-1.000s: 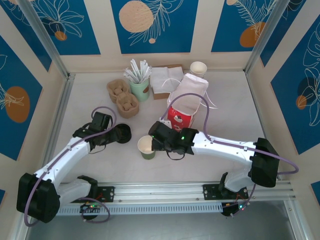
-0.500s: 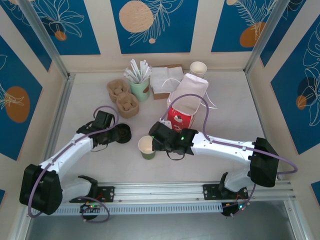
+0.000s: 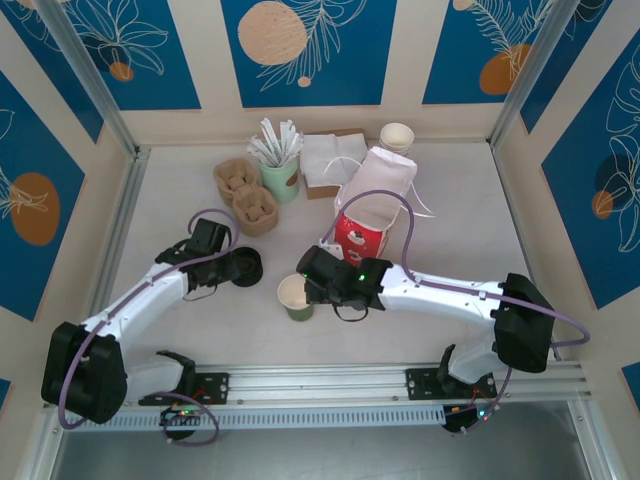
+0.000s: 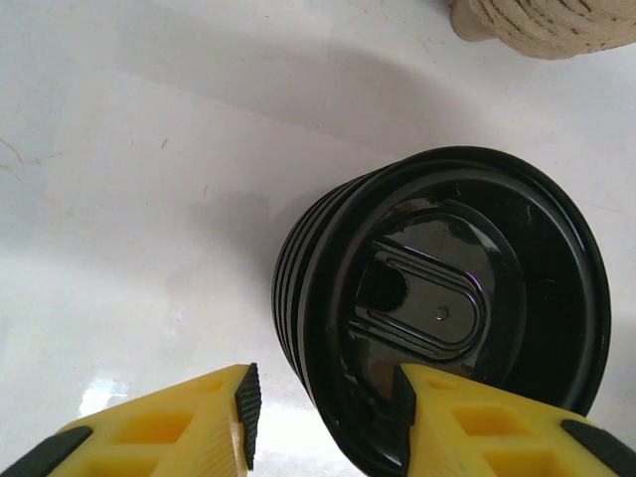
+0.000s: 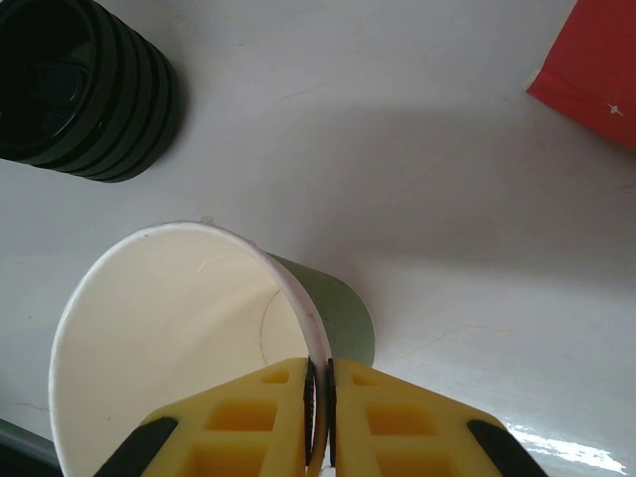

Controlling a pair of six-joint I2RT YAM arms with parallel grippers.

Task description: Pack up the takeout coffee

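The takeout coffee [image 3: 294,297] is an olive-green paper cup standing on the table, open-topped with a cream inside [image 5: 189,328] and no lid on it. My right gripper [image 3: 309,289] [image 5: 320,397] is shut on its near rim, one pad inside the wall and one outside. A stack of flat black lids [image 3: 246,266] [image 4: 447,308] [image 5: 84,89] sits to the cup's left. My left gripper [image 3: 224,268] [image 4: 323,397] is open astride the stack's near edge. Its right finger [image 4: 497,427] lies over the top lid and its left finger [image 4: 189,422] stands apart beside the stack.
A red and white paper bag [image 3: 366,214] [image 5: 596,70] stands open just behind the right arm. Brown pulp cup carriers [image 3: 246,197] [image 4: 547,25], a pale green cup of white sticks [image 3: 280,165], napkins [image 3: 330,160] and a small white cup [image 3: 397,136] line the back.
My left gripper has edged in over the lid stack and its jaws have narrowed. The right gripper and the cup have hardly moved.
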